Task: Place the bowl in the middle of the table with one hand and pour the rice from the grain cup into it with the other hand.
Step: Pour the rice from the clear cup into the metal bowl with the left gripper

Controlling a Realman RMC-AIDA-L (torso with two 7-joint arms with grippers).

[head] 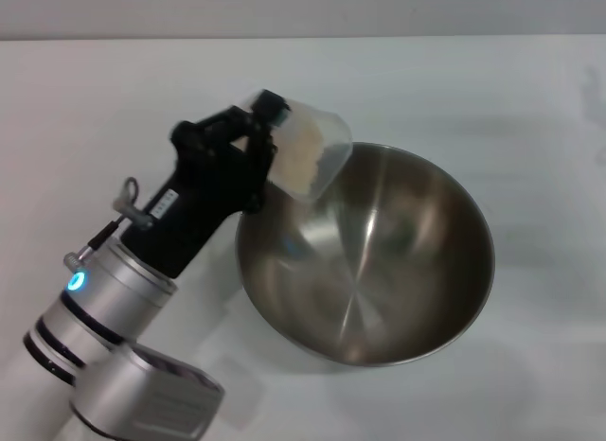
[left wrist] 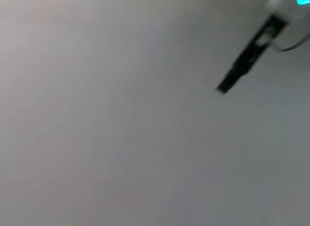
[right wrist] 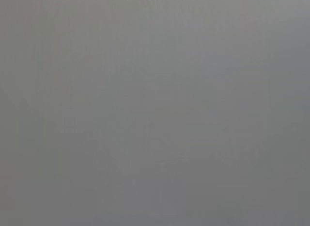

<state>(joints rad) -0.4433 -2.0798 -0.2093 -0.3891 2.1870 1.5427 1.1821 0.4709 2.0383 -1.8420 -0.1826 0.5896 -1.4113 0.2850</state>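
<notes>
- A white table (head: pixel 530 91) fills the head view, its far edge running across the top of the frame.
- A bowl (head: pixel 379 261) of shiny steel sits upright on the table, around the middle and a little toward the near edge. Its grey inside shows only reflections; no grains are visible in it.
- The left arm (head: pixel 123 308) reaches in from the near left corner, a silver wrist with a blue light, ending in a black gripper.
- The left gripper (head: pixel 248 138) is clamped on the cup, its fingers closed on the cup's near-left side, just beside the bowl's far left rim.
- The cup (head: pixel 308 148) is clear plastic and held off the table, tilted with its mouth toward the bowl and overlapping the bowl's far left rim.
- Rice (head: pixel 301 157), a pale beige mass, lies inside the tilted cup.
- The left wrist view shows a blurred pale surface and a dark slanted bar at one edge; the bar is a gripper, but which arm's it is cannot be told.
- The right wrist view is plain grey.
</notes>
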